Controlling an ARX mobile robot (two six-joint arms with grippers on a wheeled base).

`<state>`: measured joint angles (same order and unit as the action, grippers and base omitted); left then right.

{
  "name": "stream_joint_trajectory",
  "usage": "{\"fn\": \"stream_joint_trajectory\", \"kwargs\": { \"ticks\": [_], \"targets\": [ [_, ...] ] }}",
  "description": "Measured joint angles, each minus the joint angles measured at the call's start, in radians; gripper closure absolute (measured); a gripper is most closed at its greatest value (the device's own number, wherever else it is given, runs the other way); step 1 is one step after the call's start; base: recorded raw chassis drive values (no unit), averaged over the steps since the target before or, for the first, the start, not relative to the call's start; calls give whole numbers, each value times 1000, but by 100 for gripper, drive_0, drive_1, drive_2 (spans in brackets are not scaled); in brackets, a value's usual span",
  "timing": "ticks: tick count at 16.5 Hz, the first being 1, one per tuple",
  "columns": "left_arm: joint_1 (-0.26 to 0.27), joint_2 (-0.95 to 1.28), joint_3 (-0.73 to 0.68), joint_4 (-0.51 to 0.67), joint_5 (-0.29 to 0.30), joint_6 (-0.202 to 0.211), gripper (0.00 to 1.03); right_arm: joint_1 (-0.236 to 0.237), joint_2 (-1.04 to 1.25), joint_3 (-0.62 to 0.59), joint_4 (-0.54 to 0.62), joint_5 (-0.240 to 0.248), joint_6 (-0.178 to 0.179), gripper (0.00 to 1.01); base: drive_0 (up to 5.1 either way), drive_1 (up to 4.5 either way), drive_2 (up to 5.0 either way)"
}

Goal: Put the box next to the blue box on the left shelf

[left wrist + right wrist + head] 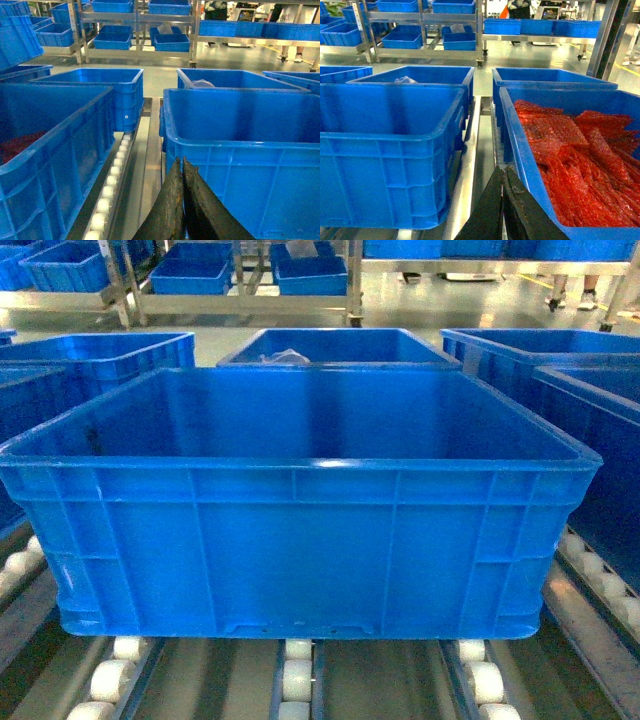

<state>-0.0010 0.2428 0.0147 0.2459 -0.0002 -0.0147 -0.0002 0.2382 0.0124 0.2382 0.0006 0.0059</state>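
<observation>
In the head view we see the box (300,510) filling the middle of the picture, upright and empty, resting on the white rollers of the left shelf (297,680). Another crate (338,346) sits just behind it at 12 o'clock, with a neighbouring crate (95,355) at 10 o'clock and one more (590,410) at 3 o'clock. Neither arm shows here.

In the left wrist view the left gripper (182,200) rises from 6 o'clock with its two dark fingers pressed together, holding nothing. The box (245,145) stands just to its right at 2 o'clock. At 9 o'clock a crate (55,150) holds something red.

In the right wrist view the right gripper (502,205) also comes up from 6 o'clock, fingers closed on each other with nothing between them. The box (390,145) lies at 9 o'clock; a crate full of red bags (570,155) stands at 3 o'clock, just beside the fingers.
</observation>
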Motion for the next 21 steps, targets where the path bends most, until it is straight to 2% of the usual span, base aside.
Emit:
{"fn": "stream_joint_trajectory", "kwargs": {
  "ticks": [9,10,11,12,13,17,18,19,20,21],
  "targets": [
    [0,-66,0,-68,0,0,100,0,-66,0,-65,0,0,100,0,0,0],
    [0,-106,1,-124,0,0,100,0,-124,1,-157,0,0,100,0,0,0],
    [0,-209,0,-260,-1,0,100,0,-218,0,-251,1,0,100,0,0,0],
    [0,-232,5,-232,-3,0,100,0,-232,5,-227,0,0,100,0,0,0],
    [0,-232,0,-260,0,0,100,0,-233,0,-254,1,0,100,0,0,0],
    [0,-232,0,-252,0,0,100,0,-233,0,-243,-1,0,100,0,0,0],
    [0,-232,0,-252,0,0,90,0,-233,0,-243,-1,-1,89,0,0,0],
    [0,-232,0,-252,0,0,65,0,-233,0,-243,-1,-1,64,0,0,0],
    [0,-232,0,-252,0,0,25,0,-233,0,-243,-1,-1,25,0,0,0],
    [0,-232,0,-252,0,3,6,0,-233,0,-243,-1,-1,4,0,0,0]
  ]
}}
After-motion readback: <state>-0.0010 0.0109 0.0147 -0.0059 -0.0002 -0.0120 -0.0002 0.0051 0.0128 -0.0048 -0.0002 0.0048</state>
